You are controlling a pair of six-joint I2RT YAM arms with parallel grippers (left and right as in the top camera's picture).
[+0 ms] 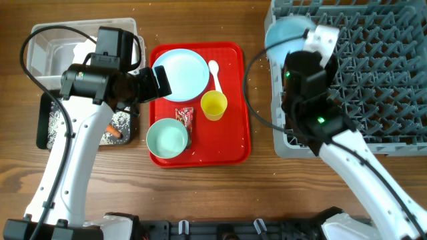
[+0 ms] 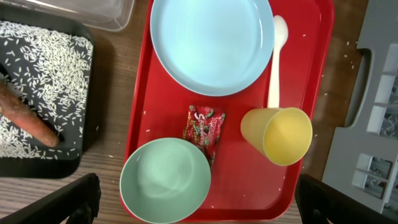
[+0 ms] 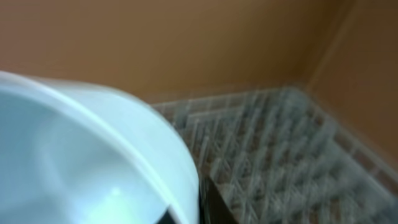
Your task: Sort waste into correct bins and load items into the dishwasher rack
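Our right fingers [image 3: 214, 205] grip a bowl [image 1: 288, 33] by its rim at the rack's [image 1: 373, 73] 10 o'clock corner. Blur and the arm hide most of the bowl. Our left fingers [image 2: 74, 202] hang spread wide over the red tray [image 2: 231, 180]. There the spoon [image 2: 275, 62] lies lengthwise from 12 to 6, scoop at 12. The carrot [image 2: 28, 121], in the black tray [image 2: 43, 167], is cut off at 9.
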